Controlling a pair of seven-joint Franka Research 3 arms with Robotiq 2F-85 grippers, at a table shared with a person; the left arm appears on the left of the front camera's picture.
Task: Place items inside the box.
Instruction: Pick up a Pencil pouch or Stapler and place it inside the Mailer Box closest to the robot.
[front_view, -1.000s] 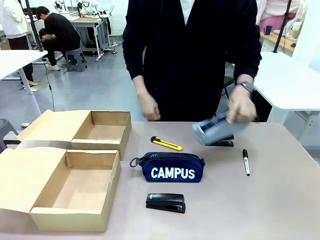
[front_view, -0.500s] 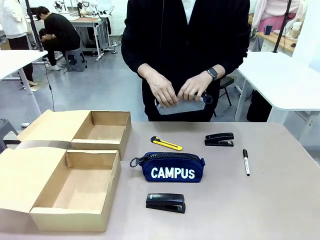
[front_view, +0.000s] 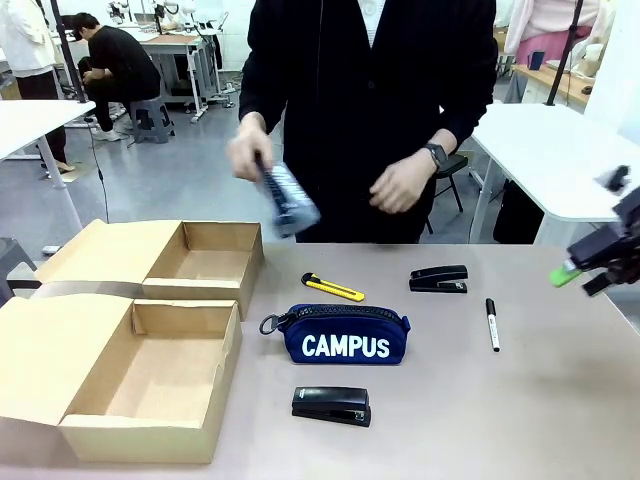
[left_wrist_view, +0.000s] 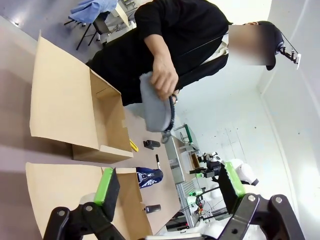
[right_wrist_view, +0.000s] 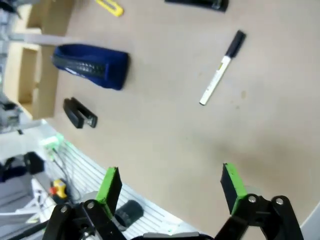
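A person at the far side of the table (front_view: 560, 400) holds the grey zip pouch (front_view: 288, 203) aloft in one hand (front_view: 247, 150), upper centre-left in the front view, to the right of the far box (front_view: 252, 262) but not yet in it. The other items lie on the tabletop: the navy zip pouch (front_view: 345, 335) at centre, the utility knife (front_view: 333, 288) just behind it, the near stapler (front_view: 331, 405) in front of it, and the far stapler (front_view: 438, 279) to centre-right. The near box (front_view: 140, 440) stands open at lower left.

Both pincers are spread wide with nothing between the pads. The left gripper (left_wrist_view: 169, 182) points nearly level towards the boxes; the right gripper (right_wrist_view: 170, 184) hangs over bare table at the frame's right, well apart from every item.

The pouches look soft and light, likely to give under the pads, so a pinch across the middle of the body seems the safest hold. The staplers look stiff, dense and smooth, best taken across their narrow sides. The knife is slim and lies flat — probably the hardest to lift, and best gripped across its width.

A black-and-white marker (front_view: 492, 323) lies between the right pincer and the staplers, and the person's arm near the far box could cross any reach there.
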